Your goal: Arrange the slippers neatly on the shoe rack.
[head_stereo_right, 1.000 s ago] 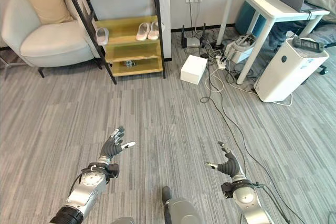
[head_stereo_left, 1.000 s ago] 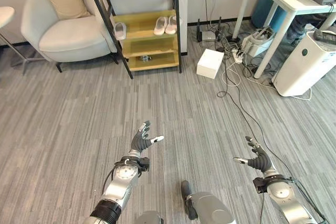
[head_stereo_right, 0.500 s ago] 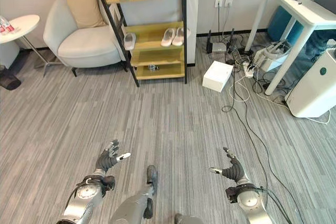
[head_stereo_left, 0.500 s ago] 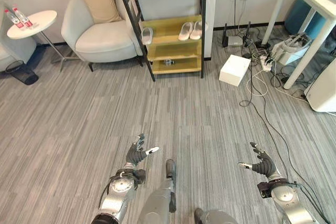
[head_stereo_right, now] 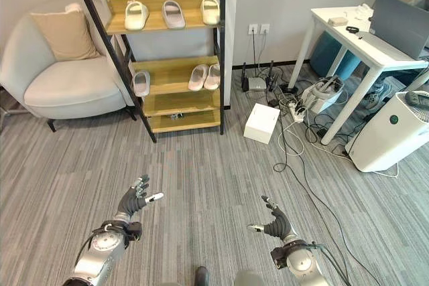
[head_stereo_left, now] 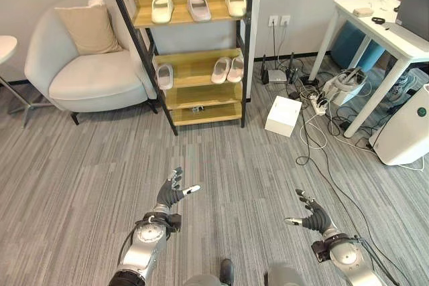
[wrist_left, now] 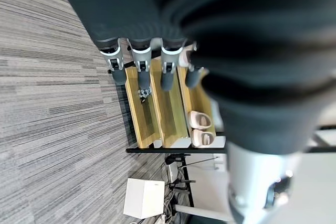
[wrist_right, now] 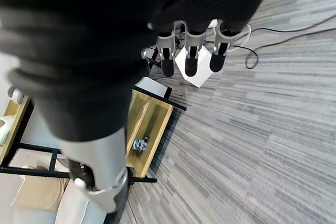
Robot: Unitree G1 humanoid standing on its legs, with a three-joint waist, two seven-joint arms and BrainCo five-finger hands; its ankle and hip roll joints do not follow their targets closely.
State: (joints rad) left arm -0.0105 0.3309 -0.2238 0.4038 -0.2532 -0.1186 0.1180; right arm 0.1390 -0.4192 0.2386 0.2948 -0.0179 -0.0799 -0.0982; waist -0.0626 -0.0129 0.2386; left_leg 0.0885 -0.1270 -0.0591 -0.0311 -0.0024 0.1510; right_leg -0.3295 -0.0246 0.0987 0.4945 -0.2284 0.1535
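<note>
— Slippers? Where are they, biggest thing first?
— Shoe rack point(head_stereo_left: 194, 51), well ahead of both sets of fingers. Three slippers point(head_stereo_left: 196, 6) on its top shelf, a pair point(head_stereo_left: 227, 69) and a single point(head_stereo_left: 164, 76) below.
— Hands?
— Left hand point(head_stereo_left: 173, 192) and right hand point(head_stereo_left: 312, 218): fingers spread, holding nothing.
— Risk?
— Probably a reach from this far knocking the top row crooked.

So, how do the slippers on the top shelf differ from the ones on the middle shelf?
The top-shelf slippers lie spaced apart across the shelf; the middle-shelf slippers include two side by side at the right and one alone at the left. The top ones sit higher on the shoe rack. All are pale, and both shelves hold three.
</note>
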